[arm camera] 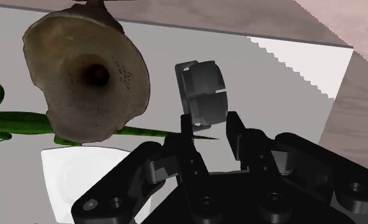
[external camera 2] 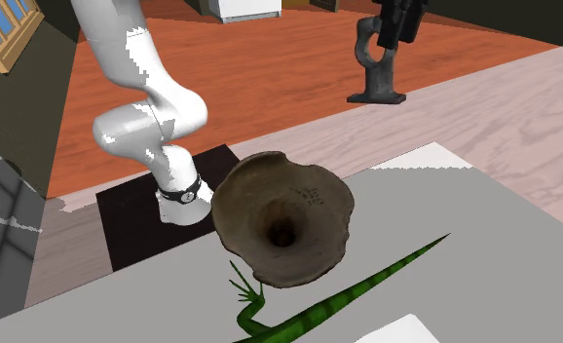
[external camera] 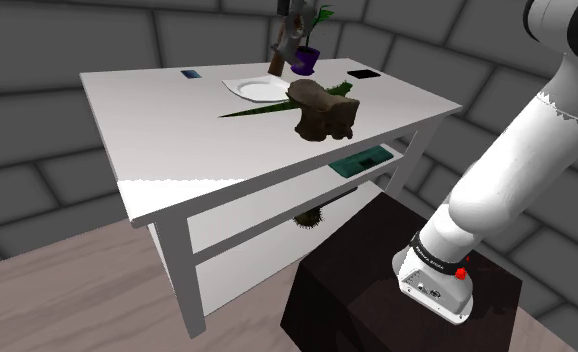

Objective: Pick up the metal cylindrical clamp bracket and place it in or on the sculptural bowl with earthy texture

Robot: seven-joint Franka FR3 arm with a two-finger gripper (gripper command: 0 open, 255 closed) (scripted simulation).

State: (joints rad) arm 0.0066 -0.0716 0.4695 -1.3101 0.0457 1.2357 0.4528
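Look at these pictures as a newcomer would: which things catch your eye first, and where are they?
The brown, rough, funnel-shaped bowl draws the eye first, sitting on the white table with a dark hole at its centre. A bright green lizard stretches along the tabletop right by it. Above the table, the black tool is shut on a grey clamp bracket and holds it in the air.
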